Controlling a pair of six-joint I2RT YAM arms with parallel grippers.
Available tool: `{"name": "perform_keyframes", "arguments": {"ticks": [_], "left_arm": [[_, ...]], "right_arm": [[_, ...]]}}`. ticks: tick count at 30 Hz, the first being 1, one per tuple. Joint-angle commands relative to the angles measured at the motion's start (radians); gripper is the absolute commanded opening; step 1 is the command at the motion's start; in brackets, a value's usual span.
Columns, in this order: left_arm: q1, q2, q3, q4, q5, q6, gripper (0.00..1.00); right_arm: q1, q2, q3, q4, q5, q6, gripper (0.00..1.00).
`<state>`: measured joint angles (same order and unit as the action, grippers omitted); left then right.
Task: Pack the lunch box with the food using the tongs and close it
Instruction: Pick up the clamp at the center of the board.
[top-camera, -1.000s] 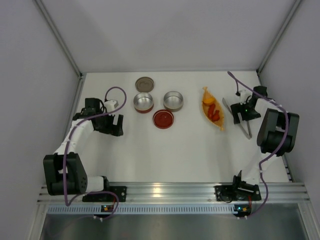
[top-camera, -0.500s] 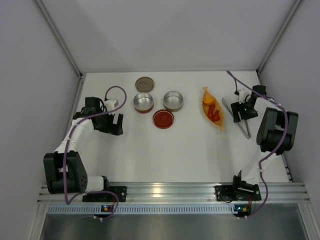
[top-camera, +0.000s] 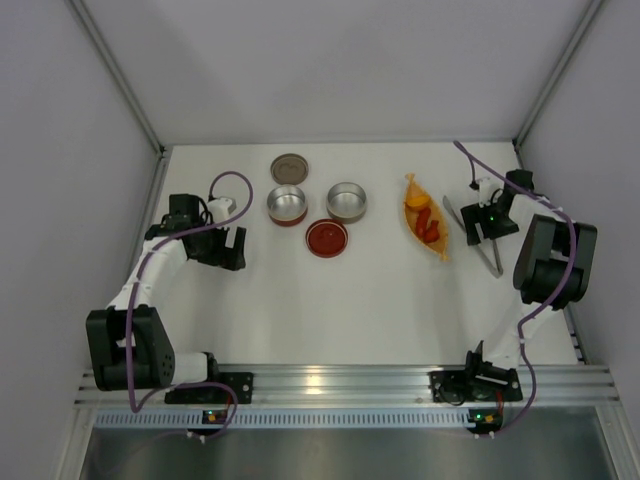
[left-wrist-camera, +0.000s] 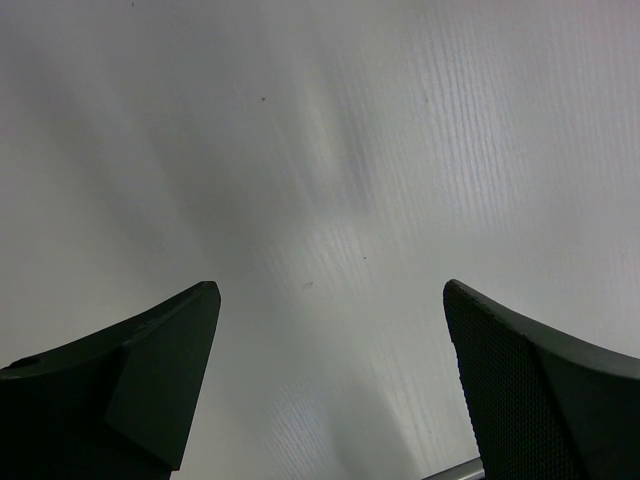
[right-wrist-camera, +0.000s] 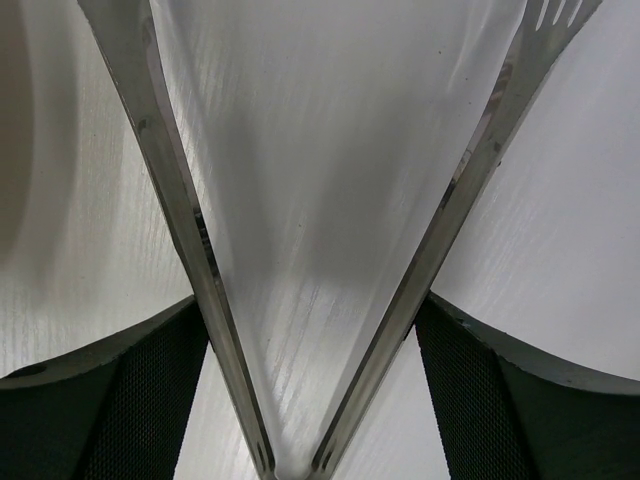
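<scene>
The grey metal tongs (top-camera: 488, 247) lie on the white table at the right, beside the orange leaf-shaped dish (top-camera: 437, 246). My right gripper (top-camera: 479, 226) sits over them. In the right wrist view its fingers (right-wrist-camera: 150, 390) sit just outside both tong arms (right-wrist-camera: 468, 180), and my right gripper (right-wrist-camera: 310, 305) is open around the spread tongs. The food, a round orange-yellow piece (top-camera: 415, 202) and red slices (top-camera: 430, 226), lies on the dish. The lunch box shows as two round tins (top-camera: 287, 204) (top-camera: 347, 201). My left gripper (top-camera: 231, 250) (left-wrist-camera: 330, 292) stands open over bare table.
A brownish round lid (top-camera: 289, 167) lies behind the left tin and a red lid (top-camera: 327, 238) lies in front of the two tins. White walls enclose the table on the left, back and right. The right arm stands close to the right wall.
My right gripper has shifted very slightly at the tongs. The tongs, food, tins and left arm stay where they were.
</scene>
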<state>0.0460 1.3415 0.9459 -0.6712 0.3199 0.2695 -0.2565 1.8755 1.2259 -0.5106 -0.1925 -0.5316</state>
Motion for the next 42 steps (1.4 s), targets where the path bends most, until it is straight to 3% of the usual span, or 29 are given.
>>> {"name": "perform_keyframes", "arguments": {"ticks": [1,7,12,16,18,20,28,42], "left_arm": [[-0.001,-0.030,0.027,0.024,0.004,0.017,0.98],[-0.001,-0.028,0.028,0.027,0.007,0.013,0.98],[-0.001,-0.027,0.028,0.030,0.010,0.008,0.98],[-0.001,-0.022,0.025,0.033,0.011,0.004,0.98],[-0.001,-0.024,0.027,0.035,0.011,0.005,0.98],[0.000,-0.024,0.030,0.032,0.010,0.007,0.98],[-0.001,-0.031,0.040,0.024,0.022,0.007,0.98],[-0.001,-0.036,0.048,0.022,0.034,-0.004,0.98]], "right_arm": [[-0.003,0.066,-0.020,-0.058,0.033,-0.033,0.80],[-0.012,0.070,-0.020,-0.089,0.025,-0.047,0.86],[-0.015,0.073,-0.016,-0.108,0.025,-0.056,0.83],[-0.015,0.074,-0.012,-0.109,0.025,-0.056,0.74],[-0.018,0.073,-0.017,-0.108,0.031,-0.059,0.54],[-0.021,0.053,-0.022,-0.108,0.028,-0.059,0.43],[-0.056,-0.116,0.090,-0.239,-0.054,-0.054,0.36],[-0.064,-0.179,0.241,-0.427,-0.140,-0.088,0.29]]}}
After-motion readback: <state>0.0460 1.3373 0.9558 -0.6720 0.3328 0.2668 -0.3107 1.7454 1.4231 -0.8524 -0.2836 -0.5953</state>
